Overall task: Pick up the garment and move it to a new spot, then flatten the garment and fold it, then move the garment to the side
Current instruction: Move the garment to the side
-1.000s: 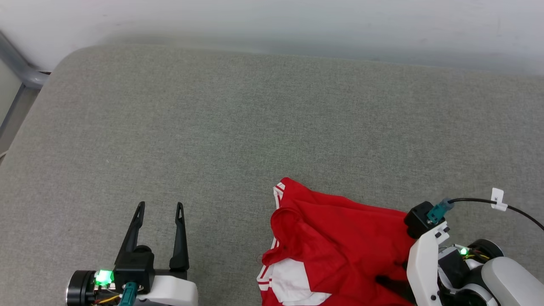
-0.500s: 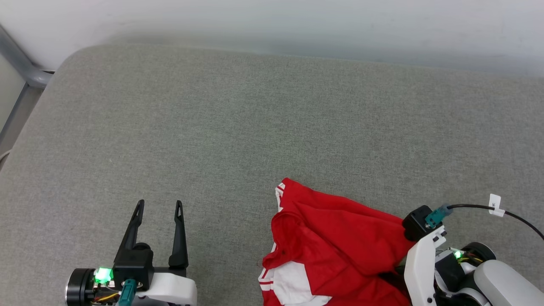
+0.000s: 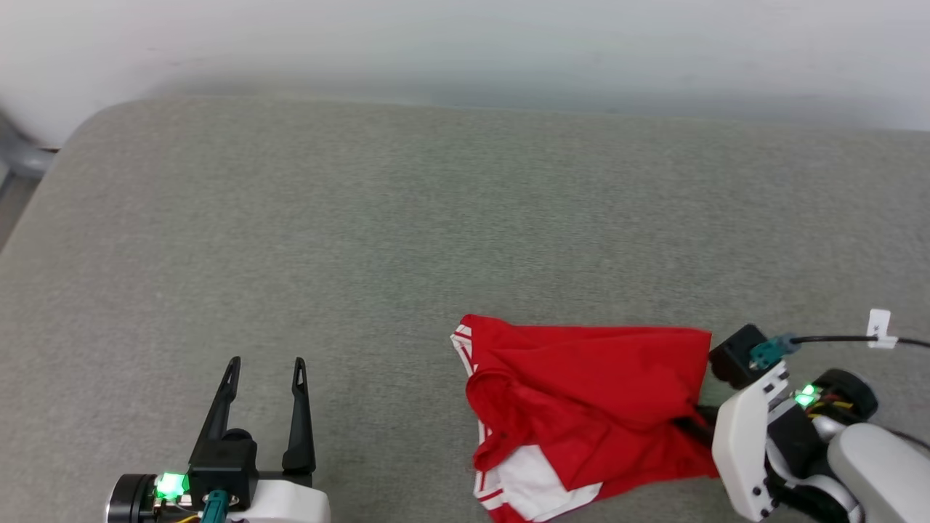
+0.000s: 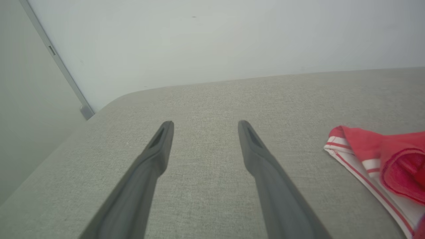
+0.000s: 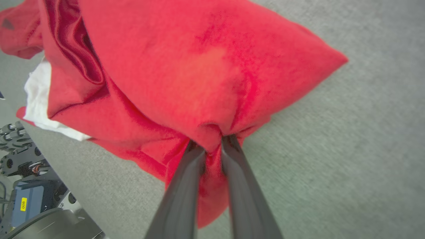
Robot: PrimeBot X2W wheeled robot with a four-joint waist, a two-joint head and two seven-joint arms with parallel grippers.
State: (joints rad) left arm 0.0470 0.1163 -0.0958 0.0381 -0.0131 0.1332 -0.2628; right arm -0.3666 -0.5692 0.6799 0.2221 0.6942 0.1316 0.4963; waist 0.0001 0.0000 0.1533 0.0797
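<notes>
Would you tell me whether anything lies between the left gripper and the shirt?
Nothing visible does: only bare grey cushion separates the open left gripper from the shirt, which the right gripper pinches.

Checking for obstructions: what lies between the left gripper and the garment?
Nothing but bare grey upholstery. In the head view the open left gripper and the garment sit apart, with that surface between them.
</notes>
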